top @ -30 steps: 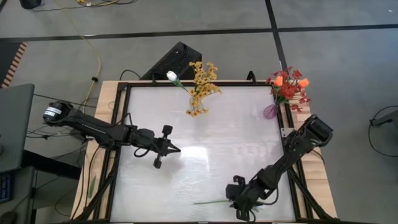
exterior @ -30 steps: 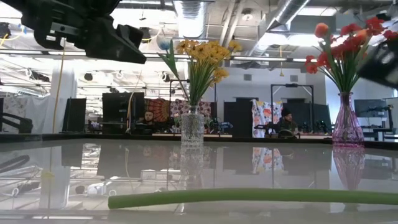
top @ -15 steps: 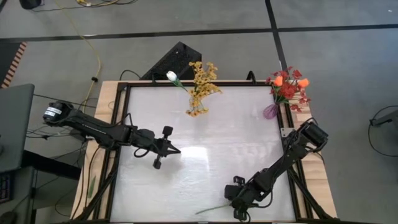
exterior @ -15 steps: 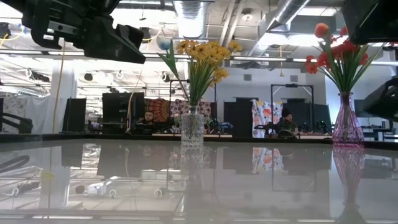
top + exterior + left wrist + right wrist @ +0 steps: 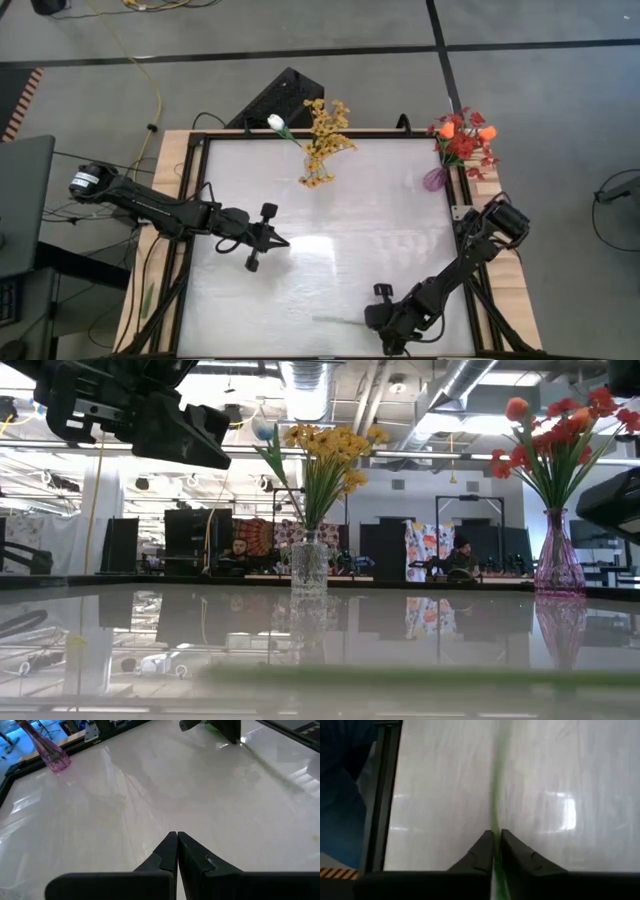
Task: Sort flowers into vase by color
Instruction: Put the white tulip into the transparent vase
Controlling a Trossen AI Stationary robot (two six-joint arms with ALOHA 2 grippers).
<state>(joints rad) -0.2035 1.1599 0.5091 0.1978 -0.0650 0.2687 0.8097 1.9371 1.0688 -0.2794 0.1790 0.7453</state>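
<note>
right tool [image 5: 493,851] | pinching thin green stem [image 5: 496,795] | glossy white table [image 5: 380,230]

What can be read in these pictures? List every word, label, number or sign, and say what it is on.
No text can be read in any view.
White label on the left arm: too small to read.
Orange-and-black striped tape on the floor: a warning pattern, no words.
</note>
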